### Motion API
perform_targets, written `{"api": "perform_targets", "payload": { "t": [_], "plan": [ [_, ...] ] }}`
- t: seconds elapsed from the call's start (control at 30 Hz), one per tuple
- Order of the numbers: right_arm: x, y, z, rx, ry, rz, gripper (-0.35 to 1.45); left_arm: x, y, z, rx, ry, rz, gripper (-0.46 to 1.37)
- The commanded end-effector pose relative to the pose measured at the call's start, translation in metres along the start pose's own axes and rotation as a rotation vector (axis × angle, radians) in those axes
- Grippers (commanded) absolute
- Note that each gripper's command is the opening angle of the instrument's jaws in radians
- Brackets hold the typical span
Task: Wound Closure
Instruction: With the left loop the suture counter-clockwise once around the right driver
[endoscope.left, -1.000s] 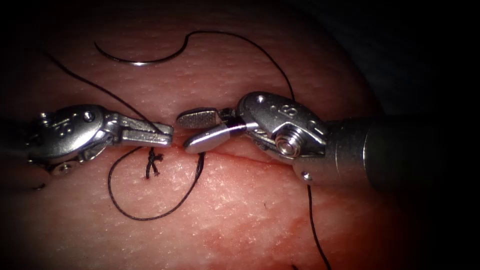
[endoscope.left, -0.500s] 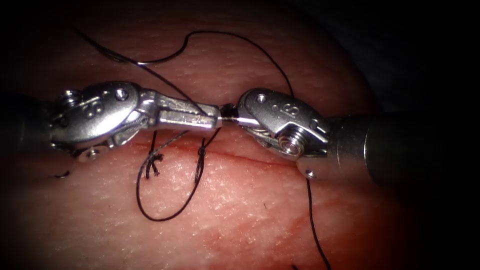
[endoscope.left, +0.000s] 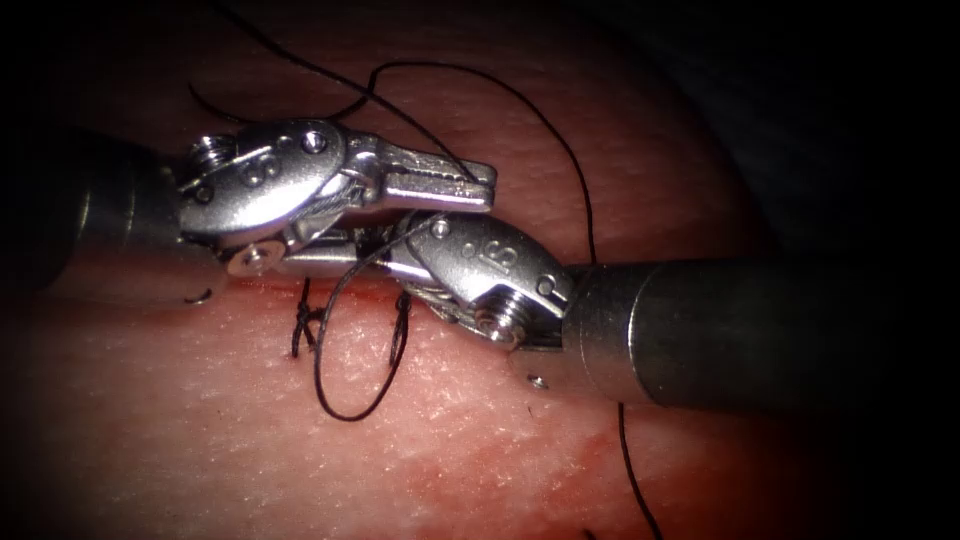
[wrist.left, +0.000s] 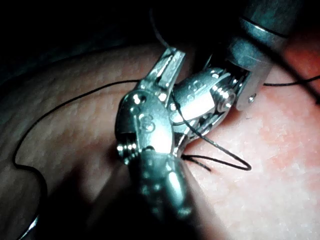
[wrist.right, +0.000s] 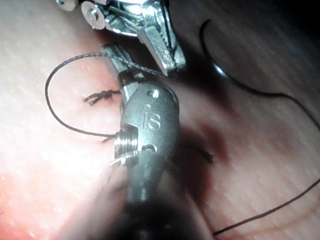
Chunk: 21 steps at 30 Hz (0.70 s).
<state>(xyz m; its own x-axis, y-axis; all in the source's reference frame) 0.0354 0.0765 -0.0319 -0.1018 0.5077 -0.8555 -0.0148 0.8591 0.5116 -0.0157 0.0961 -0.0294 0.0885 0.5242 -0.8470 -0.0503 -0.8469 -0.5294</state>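
Logging the endoscope view from its left edge. The needle (wrist.right: 216, 66) lies loose on the tissue (endoscope.left: 480, 440), above the cut (endoscope.left: 355, 292) and toward its left end. Neither tool holds it and I see no part of it in the tissue. It shows as a bright curve in the right wrist view, and the left arm's wrist partly covers it in the endoscope view.

The left gripper (endoscope.left: 480, 185) reaches in from the left and lies above the cut, pointing right. Its jaws are closed narrow on the thread (endoscope.left: 560, 140), which comes down from the upper left and meets them near the tip.

Below the left tool, a tied knot (endoscope.left: 306, 326) sits at the cut with short ends sticking out. Just right of the knot, a slack loop (endoscope.left: 350, 405) of thread hangs over the near side of the tissue. Its right leg rises to a second stitch (endoscope.left: 400, 322) at the cut.

The right gripper (wrist.right: 116, 55) comes in from the right and tucks under the left tool, with thread crossing over its tip. I cannot tell whether it grips anything.

Farther right, the thread arcs from the needle over the far side of the tissue and passes behind the right shaft. It reappears below the shaft and trails toward the lower edge. Red fluid (endoscope.left: 520, 470) stains the tissue on the near side, toward the right.
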Motion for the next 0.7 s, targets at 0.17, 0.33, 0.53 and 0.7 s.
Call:
{"api": "perform_targets", "payload": {
  "t": [0.17, 0.33, 0.53, 0.7],
  "plan": [
    [0.0003, -0.0010, 0.0001, 0.023, 0.016, -0.002, -0.35, -0.0003, -0.0014, 0.0002, -0.010, 0.003, 0.014, -0.35],
    [0.0008, -0.0018, 0.0002, 0.048, 0.028, -0.004, -0.35, -0.0008, -0.0022, 0.0002, -0.018, -0.006, 0.023, -0.35],
    [0.0012, -0.0022, 0.0002, 0.065, 0.065, -0.017, -0.35, -0.0018, -0.0025, 0.0003, -0.021, -0.013, 0.033, -0.35],
    [0.0014, -0.0024, 0.0000, 0.064, 0.136, -0.060, -0.35, -0.0030, -0.0031, 0.0002, -0.024, -0.014, 0.052, -0.35]
  ]
}}
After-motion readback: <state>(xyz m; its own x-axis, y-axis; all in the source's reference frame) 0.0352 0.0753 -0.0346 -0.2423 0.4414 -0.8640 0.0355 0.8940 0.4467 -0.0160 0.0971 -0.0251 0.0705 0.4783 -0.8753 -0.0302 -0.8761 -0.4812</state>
